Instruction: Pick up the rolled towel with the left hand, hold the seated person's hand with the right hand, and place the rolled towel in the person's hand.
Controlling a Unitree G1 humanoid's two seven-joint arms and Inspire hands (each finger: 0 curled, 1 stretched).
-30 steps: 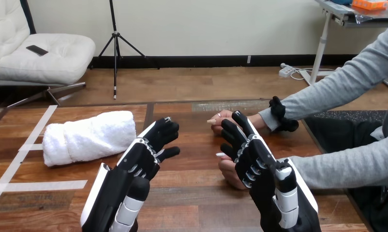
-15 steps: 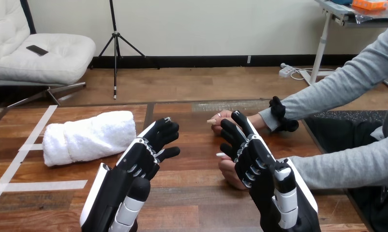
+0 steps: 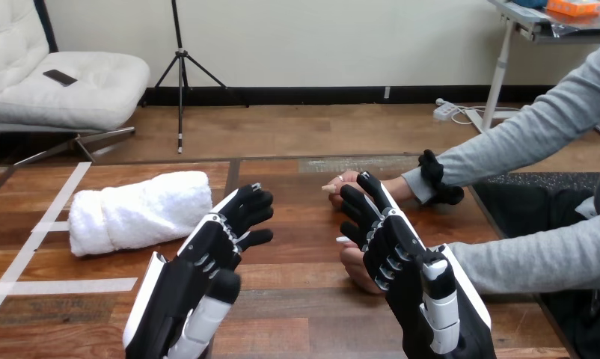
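Nearest us, right hand [image 3: 383, 235]: fingers loosely spread, beside the person's hand [image 3: 354, 267], clasping nothing we can see
Left hand [image 3: 221, 238]: relaxed, empty
Rolled towel [image 3: 140, 212]: farther left on the bench [image 3: 297, 314], untouched; we judge it soft and light, so wrap its middle

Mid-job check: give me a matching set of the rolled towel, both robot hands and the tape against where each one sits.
Things:
1. rolled towel
2. left hand
3. right hand
4. white tape strips

Places:
a. right of centre, in front of the person's hands
b. stuck flat on the table near its left edge
c. lying at the view's left, in no hand
d. over the table's middle, right of the towel, holding nothing

Pairs: 1-c, 2-d, 3-a, 4-b.
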